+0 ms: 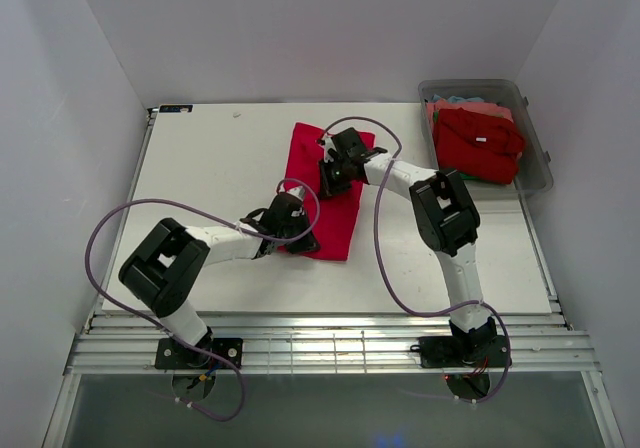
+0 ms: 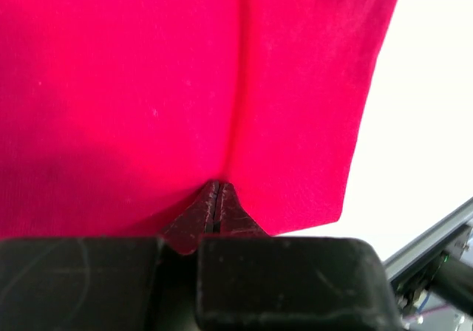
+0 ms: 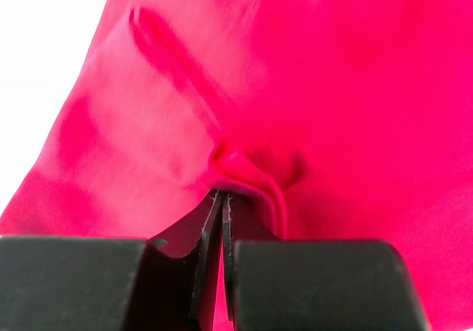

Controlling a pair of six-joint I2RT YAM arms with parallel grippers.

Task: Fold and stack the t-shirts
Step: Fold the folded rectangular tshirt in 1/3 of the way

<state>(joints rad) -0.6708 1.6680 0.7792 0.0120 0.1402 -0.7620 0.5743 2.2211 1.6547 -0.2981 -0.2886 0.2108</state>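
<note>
Plain crimson t-shirt (image 1: 308, 158) on white table (image 1: 200, 168); red, pink and light-blue shirts (image 1: 480, 143) in clear bin (image 1: 533, 128).

Top view: left gripper (image 1: 300, 239) tips hidden under its own wrist body, so no grip visible there; same w/ right gripper (image 1: 335, 175). Red t-shirt (image 1: 338, 213) partly covered by both arms. In bin (image 1: 538, 140), pink & light-blue shirts (image 1: 462, 100) mostly buried under red pile (image 1: 480, 143); count can't be told. Small mark (image 1: 236, 115) near table (image 1: 200, 168) far edge too small to ID. Left wrist view: shirt runs off top & left edges; cloth btwn the closed tips unclear. Right wrist view: cloth blurred, cut off top & right.
</note>
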